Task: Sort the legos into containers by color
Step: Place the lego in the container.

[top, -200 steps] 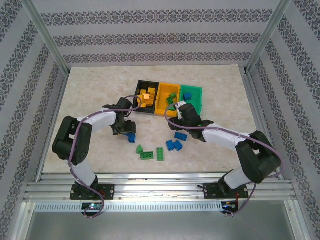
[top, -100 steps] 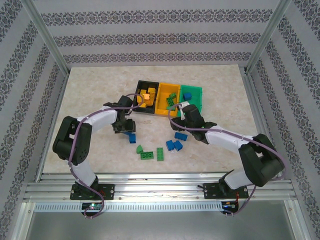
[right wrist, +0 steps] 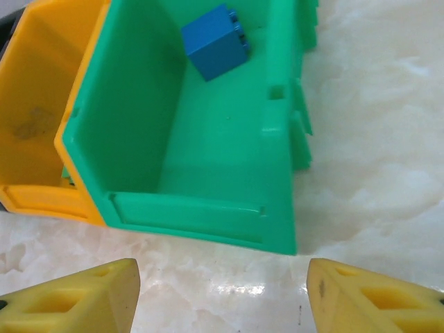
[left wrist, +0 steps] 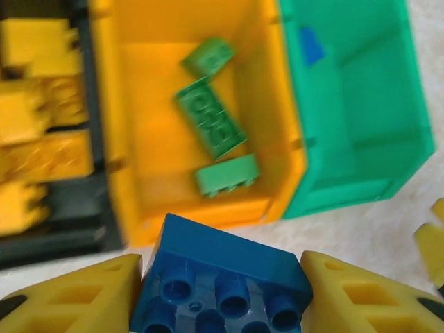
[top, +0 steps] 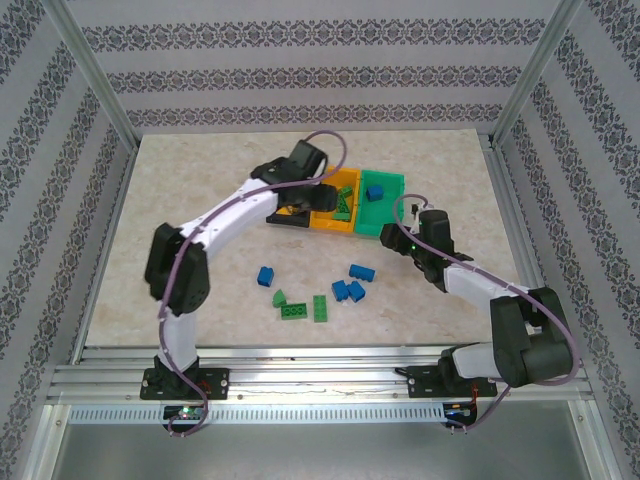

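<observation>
Across the pale marbled table (top: 180, 200), your left arm (top: 230, 215) stretches over the joined bins while your right arm (top: 480, 285) bends toward their right end. Side by side stand the black bin (left wrist: 62, 239), holding yellow bricks (left wrist: 41, 111), the yellow-orange bin (left wrist: 149, 104), holding three green bricks (left wrist: 210, 114), and the green bin (right wrist: 208, 159), holding one small blue brick (right wrist: 215, 40) at its far end. Your left gripper (left wrist: 220, 277) is clamped on a blue lego (left wrist: 229, 253), its studded top toward the wrist camera, close to the yellow-orange bin's near wall. Your right gripper (right wrist: 222, 277) hovers with fingers spread and nothing between them, just before the green bin's near wall. Nearer your bases, loose blue legos (top: 348, 290) and loose green legos (top: 320, 308) lie scattered on the table.
</observation>
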